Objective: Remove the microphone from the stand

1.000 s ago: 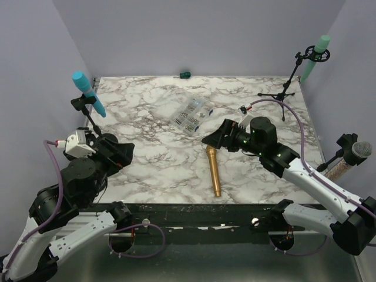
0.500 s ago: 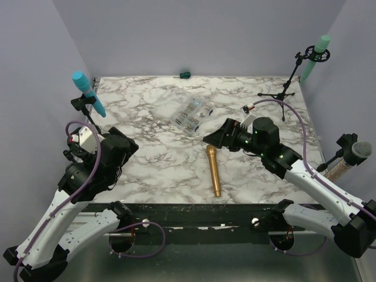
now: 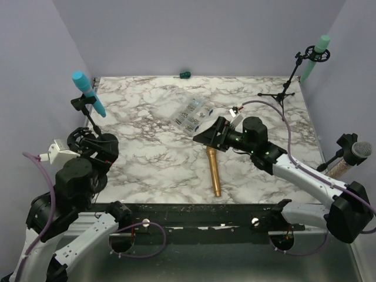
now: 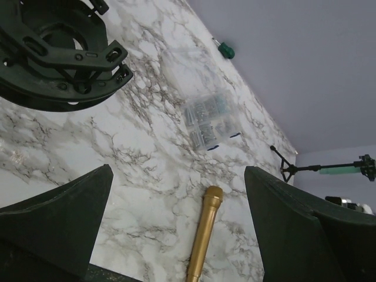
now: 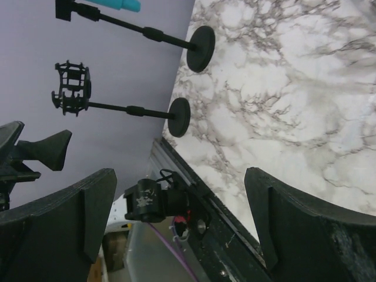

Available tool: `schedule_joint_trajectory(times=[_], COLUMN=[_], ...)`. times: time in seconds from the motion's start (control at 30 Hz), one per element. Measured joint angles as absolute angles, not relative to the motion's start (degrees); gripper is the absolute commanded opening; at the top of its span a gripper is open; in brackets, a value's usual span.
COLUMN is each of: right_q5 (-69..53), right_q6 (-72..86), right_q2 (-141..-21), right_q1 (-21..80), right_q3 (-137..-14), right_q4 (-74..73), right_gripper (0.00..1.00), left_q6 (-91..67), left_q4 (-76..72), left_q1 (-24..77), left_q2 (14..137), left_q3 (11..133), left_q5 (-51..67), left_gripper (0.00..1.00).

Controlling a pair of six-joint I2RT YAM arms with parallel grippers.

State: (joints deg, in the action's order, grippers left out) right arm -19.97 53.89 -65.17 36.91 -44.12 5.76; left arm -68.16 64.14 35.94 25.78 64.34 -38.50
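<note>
Your left gripper point(image 4: 177, 176) is wide open and holds nothing. It sits just beside the empty black stand point(image 3: 82, 139). The gold microphone point(image 3: 212, 171) lies flat on the table point(image 3: 147, 170), not in any stand. Your right gripper point(image 5: 179, 171) is wide open too, and empty, near the microphone's far end. Farther back lies a clear box point(image 3: 191, 114).

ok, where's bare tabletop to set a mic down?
Free: near-left marble between the empty stand and the gold microphone; back-left between the blue mic's stand and the clear parts box; back strip between that box and the tripod stand. Crowded: centre, where the open right pincer hangs between the box and the gold microphone's head.
</note>
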Motion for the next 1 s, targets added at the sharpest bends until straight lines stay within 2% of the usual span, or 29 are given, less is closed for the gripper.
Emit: schedule_joint_trajectory(times=[0.2, 0.33, 0.7, 1.0], right_q5=[-21.06, -20.43, -18.11, -14.87], right_q6=[62.00, 65.54, 69.41, 71.59], right_q2=[-73.91, -81.14, -106.37, -121.56], right_q1=[42.26, 47.88, 62.46, 67.02], right_q3=[-45.56, -50.68, -77.84, -95.29], right_q4=[16.03, 22.06, 30.98, 30.06], right_gripper=[1.00, 1.00, 1.00, 1.00], left_q6=[-62.00, -58.06, -47.13, -44.86], left_q4=[65.54, 66.70, 70.70, 73.08], left_q1=[35.94, 35.94, 35.94, 35.94], left_q2=[23.73, 22.63, 23.03, 22.85], left_q3=[70.89, 75.83, 83.02, 83.02], left_q5=[-38.57, -40.29, -47.81, -48.23], left_gripper=[0.98, 0.98, 0.98, 0.99])
